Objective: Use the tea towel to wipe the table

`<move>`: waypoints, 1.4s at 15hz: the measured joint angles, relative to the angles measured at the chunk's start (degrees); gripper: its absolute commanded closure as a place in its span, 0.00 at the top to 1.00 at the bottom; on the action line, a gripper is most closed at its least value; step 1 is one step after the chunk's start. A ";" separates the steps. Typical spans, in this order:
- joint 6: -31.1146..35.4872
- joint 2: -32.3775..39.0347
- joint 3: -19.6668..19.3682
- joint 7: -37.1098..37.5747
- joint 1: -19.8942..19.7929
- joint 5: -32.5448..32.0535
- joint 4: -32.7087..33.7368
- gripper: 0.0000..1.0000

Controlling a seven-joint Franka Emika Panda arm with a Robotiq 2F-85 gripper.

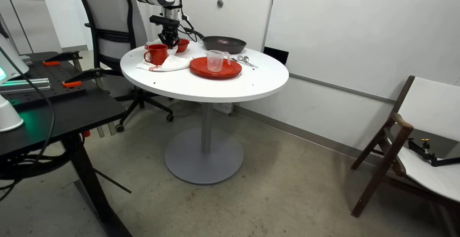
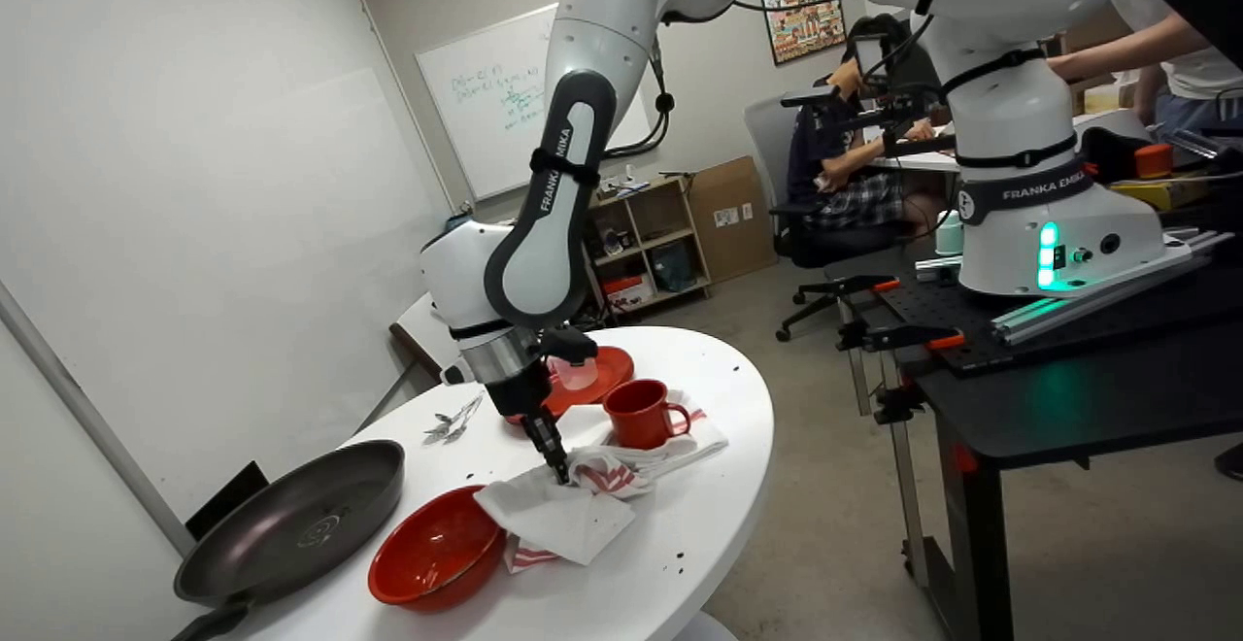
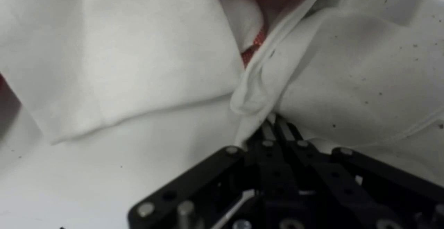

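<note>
Wrist view: the end effector (image 3: 275, 125) pinches a fold of the tea towel (image 3: 138, 48), rumpled on the table (image 3: 76, 194); dragging it could topple the red mug (image 2: 636, 416), standing on it in an exterior view.

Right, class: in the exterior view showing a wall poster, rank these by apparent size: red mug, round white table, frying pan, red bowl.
1. Round white table, even cut off by the frame
2. Frying pan
3. Red bowl
4. Red mug
Distance may exaggerate this: the mug stands farther back.
</note>
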 measured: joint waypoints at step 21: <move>-4.67 5.96 -1.68 0.42 0.07 0.00 11.81 0.01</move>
